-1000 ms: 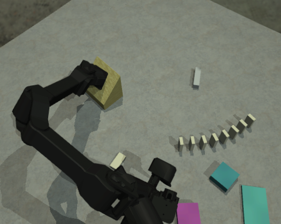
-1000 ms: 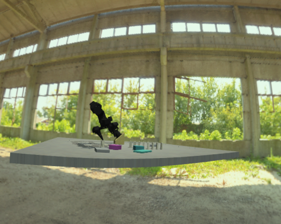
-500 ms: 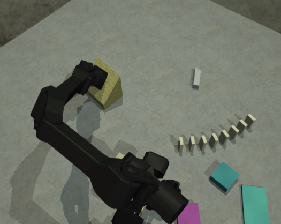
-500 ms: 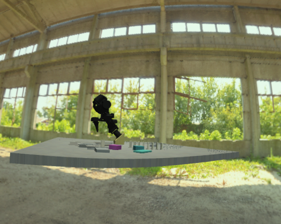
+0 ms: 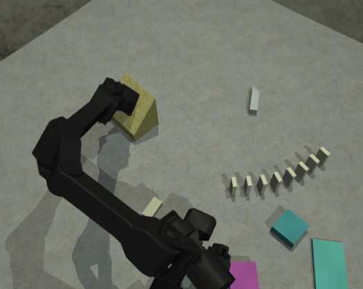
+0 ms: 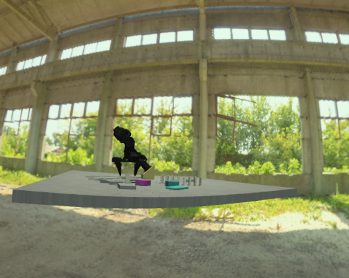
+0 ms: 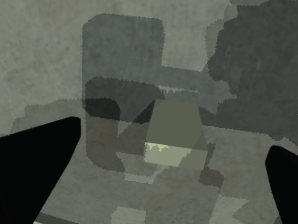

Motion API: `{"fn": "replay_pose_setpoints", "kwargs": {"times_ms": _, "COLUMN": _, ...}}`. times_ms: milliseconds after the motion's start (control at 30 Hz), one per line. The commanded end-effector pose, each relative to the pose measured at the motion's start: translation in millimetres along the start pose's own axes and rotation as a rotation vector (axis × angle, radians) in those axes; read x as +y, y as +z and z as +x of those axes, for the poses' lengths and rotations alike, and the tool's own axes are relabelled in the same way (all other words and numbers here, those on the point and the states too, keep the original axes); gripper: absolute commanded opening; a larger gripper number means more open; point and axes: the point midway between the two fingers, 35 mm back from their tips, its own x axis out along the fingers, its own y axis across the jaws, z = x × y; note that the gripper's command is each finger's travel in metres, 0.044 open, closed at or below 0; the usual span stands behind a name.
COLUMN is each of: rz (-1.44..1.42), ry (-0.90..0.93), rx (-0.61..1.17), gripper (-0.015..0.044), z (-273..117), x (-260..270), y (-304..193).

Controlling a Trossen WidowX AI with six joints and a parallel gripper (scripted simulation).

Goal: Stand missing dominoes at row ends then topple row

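Presently: open gripper over an upright loose domino

Obs. 1. From where I stand, the gripper points down over the near part of the desk, left of the middle of its near edge. Fingers wide apart, nothing held.

Obs. 2. Loose domino: directly below the gripper, upright, long axis vertical. In the wrist view it lies between the fingers, roughly midway, with bare space on both sides. The longer side of its top runs from one finger toward the other, so closing would probably meet its narrow sides. The overhead view hides this spot behind the arm.

Obs. 3. Farther out, a magenta block sits right of the domino. The standing row curves away toward the desk's right corner, upright throughout. A pale piece shows beside the arm; its pose is uncertain.

Inference: step in hand is picking up this domino; placing at a row end remains. Next move calls for a straight descent, keeping the fingers either side, then a gentle close. Risk: an off-centre descent could tip it. Carrying should go well clear of the row.
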Motion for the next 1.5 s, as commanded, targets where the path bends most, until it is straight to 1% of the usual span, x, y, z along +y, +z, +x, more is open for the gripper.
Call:
{"fn": "replay_pose_setpoints", "kwargs": {"times_ms": 0, "rz": -0.005, "ry": -0.005, "rx": 0.001, "gripper": 0.0440, "z": 5.6, "x": 0.1, "y": -0.2}}
{"fn": "replay_pose_setpoints", "kwargs": {"times_ms": 200, "rz": -0.005, "ry": -0.006, "rx": 0.001, "gripper": 0.0440, "z": 13.0, "x": 0.1, "y": -0.5}}
{"fn": "replay_pose_setpoints", "kwargs": {"times_ms": 600, "rz": -0.005, "ry": -0.006, "rx": 0.001, "gripper": 0.0125, "z": 13.0, "x": 0.1, "y": -0.5}}
{"fn": "replay_pose_setpoints", "kwargs": {"times_ms": 633, "rz": -0.005, "ry": -0.006, "rx": 0.001, "gripper": 0.0107, "z": 13.0, "x": 0.1, "y": -0.5}}
{"fn": "replay_pose_setpoints", "kwargs": {"times_ms": 967, "rz": 0.004, "ry": -0.008, "rx": -0.004, "gripper": 0.0107, "z": 11.2, "x": 0.7, "y": 0.4}}
{"fn": "replay_pose_setpoints", "kwargs": {"times_ms": 1033, "rz": 0.025, "ry": -0.017, "rx": -0.028, "gripper": 0.0107, "z": -5.7, "x": 2.4, "y": 4.7}}
{"fn": "replay_pose_setpoints", "kwargs": {"times_ms": 1300, "rz": -0.060, "ry": -0.032, "rx": -0.069, "gripper": 0.0107, "z": -111.1, "x": 2.9, "y": -0.1}}
{"fn": "replay_pose_setpoints", "kwargs": {"times_ms": 1367, "rz": -0.067, "ry": -0.034, "rx": -0.072, "gripper": 0.0107, "z": -119.4, "x": 3.2, "y": -2.0}}
{"fn": "replay_pose_setpoints", "kwargs": {"times_ms": 1467, "rz": -0.074, "ry": -0.033, "rx": -0.072, "gripper": 0.0107, "z": -119.5, "x": 5.8, "y": -1.3}}
